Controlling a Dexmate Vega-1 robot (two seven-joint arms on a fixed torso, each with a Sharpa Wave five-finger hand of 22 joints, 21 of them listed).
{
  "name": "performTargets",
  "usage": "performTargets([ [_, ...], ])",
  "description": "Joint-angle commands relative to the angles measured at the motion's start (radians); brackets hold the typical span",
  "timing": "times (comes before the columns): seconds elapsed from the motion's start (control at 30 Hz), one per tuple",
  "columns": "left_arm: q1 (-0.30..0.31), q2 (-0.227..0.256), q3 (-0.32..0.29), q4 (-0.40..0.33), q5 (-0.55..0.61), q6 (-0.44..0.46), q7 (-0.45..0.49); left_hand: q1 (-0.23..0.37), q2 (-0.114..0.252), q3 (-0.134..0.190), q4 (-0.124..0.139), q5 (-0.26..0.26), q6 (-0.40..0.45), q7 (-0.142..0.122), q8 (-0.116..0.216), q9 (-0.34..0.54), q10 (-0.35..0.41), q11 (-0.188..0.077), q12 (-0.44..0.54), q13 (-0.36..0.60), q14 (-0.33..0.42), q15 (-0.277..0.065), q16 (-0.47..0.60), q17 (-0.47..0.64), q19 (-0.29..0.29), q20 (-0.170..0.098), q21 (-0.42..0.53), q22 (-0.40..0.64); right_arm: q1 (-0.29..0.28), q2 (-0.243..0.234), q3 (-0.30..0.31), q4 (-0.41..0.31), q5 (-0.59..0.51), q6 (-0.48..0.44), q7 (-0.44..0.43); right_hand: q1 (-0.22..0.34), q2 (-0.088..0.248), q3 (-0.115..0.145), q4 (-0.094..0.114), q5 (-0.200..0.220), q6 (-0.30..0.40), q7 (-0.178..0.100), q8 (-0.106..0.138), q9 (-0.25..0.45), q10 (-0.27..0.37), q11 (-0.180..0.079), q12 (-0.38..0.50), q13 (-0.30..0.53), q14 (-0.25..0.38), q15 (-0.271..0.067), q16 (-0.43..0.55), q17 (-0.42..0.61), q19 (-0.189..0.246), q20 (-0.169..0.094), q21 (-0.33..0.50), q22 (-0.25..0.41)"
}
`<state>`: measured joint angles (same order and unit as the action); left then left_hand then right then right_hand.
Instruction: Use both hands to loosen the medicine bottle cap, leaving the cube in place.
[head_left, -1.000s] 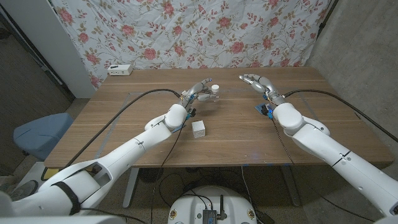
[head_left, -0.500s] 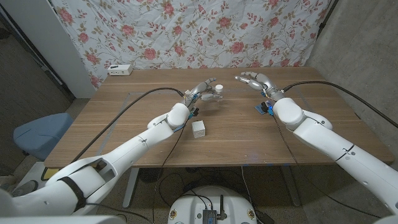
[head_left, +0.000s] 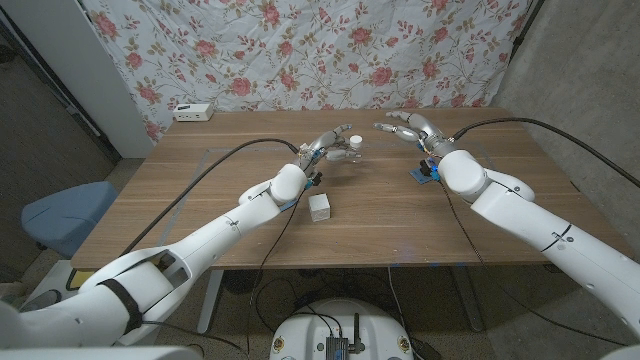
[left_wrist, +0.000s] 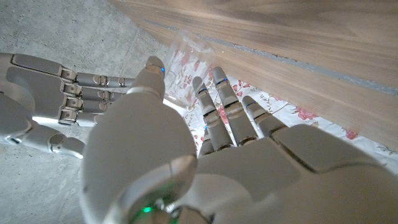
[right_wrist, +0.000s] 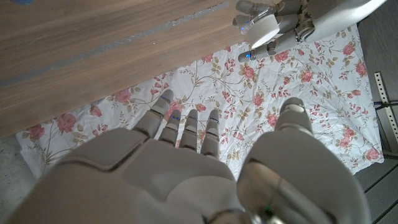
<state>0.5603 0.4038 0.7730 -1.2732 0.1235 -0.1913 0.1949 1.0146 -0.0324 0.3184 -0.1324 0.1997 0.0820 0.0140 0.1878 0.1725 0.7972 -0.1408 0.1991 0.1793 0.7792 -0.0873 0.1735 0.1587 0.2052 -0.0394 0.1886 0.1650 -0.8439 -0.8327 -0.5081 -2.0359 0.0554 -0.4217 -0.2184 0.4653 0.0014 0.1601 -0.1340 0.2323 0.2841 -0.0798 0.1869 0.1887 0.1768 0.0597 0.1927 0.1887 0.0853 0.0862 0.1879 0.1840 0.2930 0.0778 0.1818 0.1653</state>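
Head view: your left hand (head_left: 330, 150) grips the medicine bottle (head_left: 350, 148); right hand (head_left: 408, 128) hangs open beside it, so pinch that cap (head_left: 354, 140) next.

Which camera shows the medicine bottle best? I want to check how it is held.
The head view: the medicine bottle stands out with its white cap, held up by the left hand. The left wrist view shows its clear body partly behind that hand's fingers. In the right wrist view it is hard to make out.
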Motion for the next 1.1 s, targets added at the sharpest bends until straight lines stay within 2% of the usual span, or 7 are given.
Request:
performTargets([
  [0.03,-0.015,-0.009,0.007,0.028,0.008,-0.029,-0.008,-0.004,0.000,0.007,0.000,-0.002,0.003,-0.008,-0.001,0.002,0.010,-0.001,-0.005,0.004,0.006,-0.115,0.000,0.002,0.005,-0.141,-0.003,0.002,0.067,-0.025,-0.048,-0.035,-0.064,-0.093,0.073,0.020,0.002,0.010,-0.009,-0.008,0.011,0.014,0.007,0.003,-0.001,0.014,0.002,0.005,0.000,0.018,0.003,0.004,-0.005,0.007,0.002,0.004],
  [0.53,-0.040,-0.025,0.017,0.070,0.018,-0.054,-0.013,-0.007,0.002,0.009,0.000,-0.003,0.009,-0.011,0.000,0.002,0.013,-0.002,-0.005,0.005,0.008,-0.114,0.000,0.002,0.004,-0.141,-0.003,0.002,0.159,-0.028,-0.117,-0.060,-0.132,-0.201,0.166,0.071,0.012,0.034,-0.030,-0.017,0.023,0.023,0.014,0.005,-0.019,0.027,-0.001,0.007,-0.006,0.041,0.004,0.005,-0.015,0.018,0.002,0.004],
  [0.83,-0.049,-0.039,0.023,0.097,0.018,-0.068,-0.011,-0.008,0.002,0.011,0.000,-0.003,0.011,-0.013,0.000,0.002,0.015,-0.003,-0.005,0.005,0.007,-0.115,-0.001,0.001,0.005,-0.141,-0.003,0.002,0.222,-0.032,-0.173,-0.075,-0.183,-0.274,0.234,0.104,0.010,0.049,-0.037,-0.013,0.040,0.053,0.022,0.008,-0.041,0.044,-0.004,0.010,-0.008,0.055,0.005,0.005,-0.012,0.024,0.005,0.003],
  [1.0,-0.055,-0.046,0.027,0.108,0.020,-0.072,-0.010,-0.009,0.002,0.011,0.000,-0.003,0.011,-0.015,0.000,0.002,0.016,-0.001,-0.005,0.005,0.008,-0.115,0.000,0.002,0.004,-0.141,-0.003,0.002,0.255,-0.032,-0.205,-0.082,-0.215,-0.311,0.270,0.112,0.008,0.052,-0.037,-0.013,0.048,0.052,0.025,0.010,-0.054,0.044,-0.006,0.011,-0.004,0.056,0.007,0.005,-0.017,0.031,0.003,0.003],
  [1.03,-0.056,-0.047,0.027,0.110,0.019,-0.073,-0.010,-0.009,0.002,0.012,0.000,-0.003,0.011,-0.016,0.000,0.002,0.017,-0.001,-0.005,0.005,0.008,-0.115,0.000,0.002,0.005,-0.142,-0.003,0.002,0.259,-0.032,-0.211,-0.083,-0.222,-0.317,0.274,0.118,0.005,0.055,-0.036,-0.014,0.057,0.028,0.028,0.012,-0.061,0.044,-0.005,0.011,-0.002,0.057,0.008,0.005,-0.020,0.031,0.003,0.003],
  [1.07,-0.057,-0.048,0.027,0.111,0.019,-0.074,-0.010,-0.010,0.002,0.012,0.000,-0.003,0.011,-0.015,0.000,0.002,0.016,-0.002,-0.005,0.005,0.008,-0.114,0.000,0.002,0.005,-0.142,-0.003,0.002,0.265,-0.031,-0.217,-0.084,-0.229,-0.323,0.280,0.122,0.002,0.056,-0.034,-0.014,0.059,0.042,0.029,0.014,-0.058,0.045,-0.002,0.012,-0.004,0.055,0.008,0.005,-0.019,0.031,0.003,0.003],
  [1.1,-0.057,-0.048,0.028,0.112,0.021,-0.074,-0.008,-0.010,0.002,0.012,0.000,-0.003,0.011,-0.015,0.000,0.002,0.016,-0.001,-0.005,0.005,0.008,-0.114,0.000,0.002,0.005,-0.141,-0.003,0.002,0.270,-0.030,-0.221,-0.084,-0.233,-0.328,0.286,0.123,0.001,0.057,-0.034,-0.014,0.061,0.037,0.029,0.014,-0.060,0.044,-0.002,0.012,-0.004,0.056,0.008,0.005,-0.022,0.033,0.002,0.003],
])
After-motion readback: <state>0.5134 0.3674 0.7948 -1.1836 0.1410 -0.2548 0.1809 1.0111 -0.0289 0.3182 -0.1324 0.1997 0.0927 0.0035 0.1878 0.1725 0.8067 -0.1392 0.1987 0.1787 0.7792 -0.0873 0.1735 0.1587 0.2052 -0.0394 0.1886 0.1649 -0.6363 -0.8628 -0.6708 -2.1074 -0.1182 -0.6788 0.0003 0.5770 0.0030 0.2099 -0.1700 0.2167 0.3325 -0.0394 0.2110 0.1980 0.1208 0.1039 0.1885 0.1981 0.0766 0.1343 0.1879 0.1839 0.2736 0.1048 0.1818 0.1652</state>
